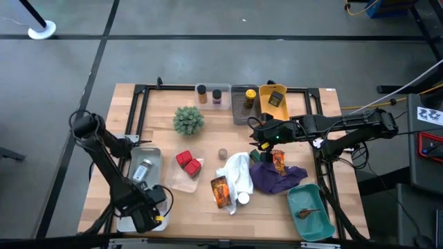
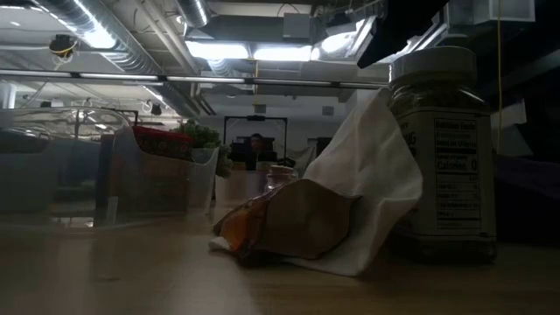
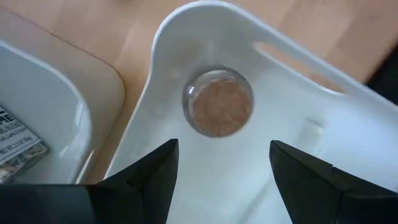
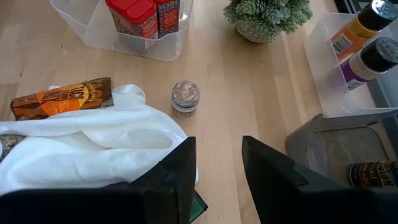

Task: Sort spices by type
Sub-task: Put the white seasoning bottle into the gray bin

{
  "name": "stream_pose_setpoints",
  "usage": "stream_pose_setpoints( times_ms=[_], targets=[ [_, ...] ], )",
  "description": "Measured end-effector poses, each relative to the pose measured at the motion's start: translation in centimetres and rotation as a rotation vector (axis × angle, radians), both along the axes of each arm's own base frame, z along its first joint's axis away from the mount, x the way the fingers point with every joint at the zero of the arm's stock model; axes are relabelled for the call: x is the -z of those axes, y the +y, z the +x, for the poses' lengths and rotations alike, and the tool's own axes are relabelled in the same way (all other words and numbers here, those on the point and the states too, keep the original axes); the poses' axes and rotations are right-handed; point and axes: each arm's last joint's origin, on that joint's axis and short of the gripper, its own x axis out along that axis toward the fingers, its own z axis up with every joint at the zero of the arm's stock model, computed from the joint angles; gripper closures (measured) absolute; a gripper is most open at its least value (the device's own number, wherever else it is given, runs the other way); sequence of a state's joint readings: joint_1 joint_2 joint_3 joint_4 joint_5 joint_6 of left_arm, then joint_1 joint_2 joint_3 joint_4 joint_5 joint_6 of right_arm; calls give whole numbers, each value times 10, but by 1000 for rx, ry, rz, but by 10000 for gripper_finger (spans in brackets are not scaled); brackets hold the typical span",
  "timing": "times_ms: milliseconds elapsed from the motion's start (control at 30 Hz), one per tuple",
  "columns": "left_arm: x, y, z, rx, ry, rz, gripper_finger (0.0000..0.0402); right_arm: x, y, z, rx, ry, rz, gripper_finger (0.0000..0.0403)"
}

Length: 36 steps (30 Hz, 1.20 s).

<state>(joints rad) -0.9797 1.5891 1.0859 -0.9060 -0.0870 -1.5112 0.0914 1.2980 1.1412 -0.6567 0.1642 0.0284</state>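
My left gripper (image 3: 222, 163) is open at the table's near left corner (image 1: 149, 214). It is above a white bin (image 3: 348, 124) in which a small clear jar (image 3: 217, 102) of brown spice stands upright. My right gripper (image 4: 219, 163) is open and empty above the table's middle right (image 1: 257, 140). Ahead of it a small round jar (image 4: 185, 98) stands on the bare wood (image 1: 223, 153). Two red tins (image 4: 143, 15) stand in a clear tray (image 1: 185, 162). An orange foil packet (image 4: 62, 98) lies against the white cloth (image 4: 93, 146).
A second orange packet (image 1: 278, 161) lies on the purple cloth (image 1: 277, 178). A white-capped jar (image 2: 442, 157) stands by the white cloth. There are jars (image 1: 210, 95) in a clear bin, grey (image 1: 243, 104) and yellow (image 1: 273, 99) bins at the back, a teal bin (image 1: 310, 211) and the green plant (image 1: 188, 120).
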Motion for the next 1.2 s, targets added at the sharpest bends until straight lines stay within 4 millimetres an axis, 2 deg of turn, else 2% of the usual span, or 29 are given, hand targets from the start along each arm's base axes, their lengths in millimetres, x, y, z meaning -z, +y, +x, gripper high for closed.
stream_pose_setpoints(
  times_ms=[200, 367, 633, 833, 967, 1200],
  targets=[
    [-24, 9, -5, -18, -69, -68, 168, 0, 0, 0, 0, 0, 0, 272],
    [-45, 22, -1, -171, -246, -91, 169, 0, 0, 0, 0, 0, 0, 272],
    [-63, 32, 27, -279, -638, -20, 169, 0, 0, 0, 0, 1, 0, 272],
    [-66, 42, 54, -264, -750, 42, 169, 0, 0, 0, 0, 2, 0, 272],
    [-65, 43, 76, -158, -825, 97, 169, 0, 0, 0, 0, 2, 0, 272],
    [-60, 36, 115, 194, -991, 289, 169, 0, 0, 0, 0, 6, -1, 272]
  ],
)
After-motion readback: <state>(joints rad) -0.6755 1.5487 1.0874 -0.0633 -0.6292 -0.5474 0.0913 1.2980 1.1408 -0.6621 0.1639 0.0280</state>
